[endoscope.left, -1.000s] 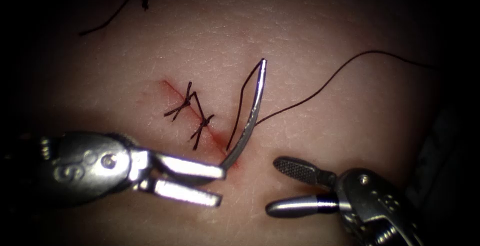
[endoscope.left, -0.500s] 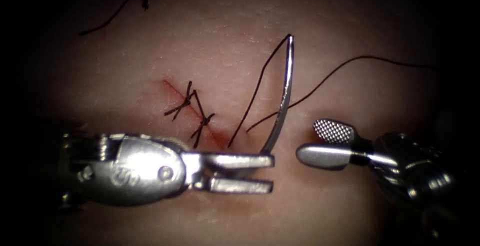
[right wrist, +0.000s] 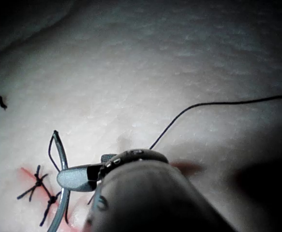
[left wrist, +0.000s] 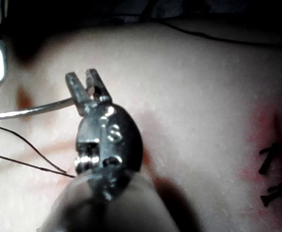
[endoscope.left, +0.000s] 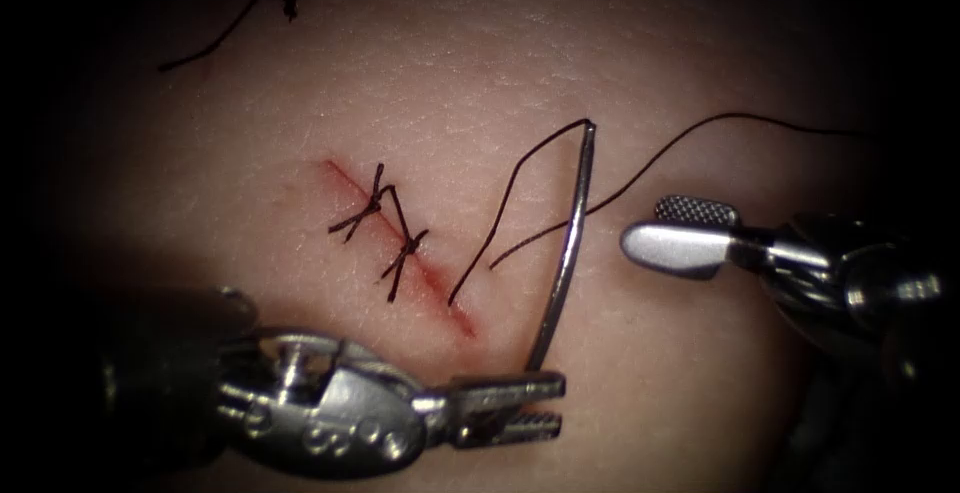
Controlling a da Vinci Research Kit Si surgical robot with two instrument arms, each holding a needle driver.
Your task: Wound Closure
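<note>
My left steel pincer (endoscope.left: 505,405) is clamped on the curved silver needle (endoscope.left: 567,253) near its tip end, low in the frame, right of the red cut (endoscope.left: 440,293). The needle stands clear of the pale tissue (endoscope.left: 480,63), trailing dark thread (endoscope.left: 500,218). My right pincer (endoscope.left: 680,233), at right, gapes, holding nothing.

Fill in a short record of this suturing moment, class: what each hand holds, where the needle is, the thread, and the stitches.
left hand: shut on the needle's pointed end
right hand: open, holding nothing
needle: clear of the tissue, right of the cut, thread end uppermost
thread: runs from the needle's top into the cut
stitches: two tied across the cut
</note>
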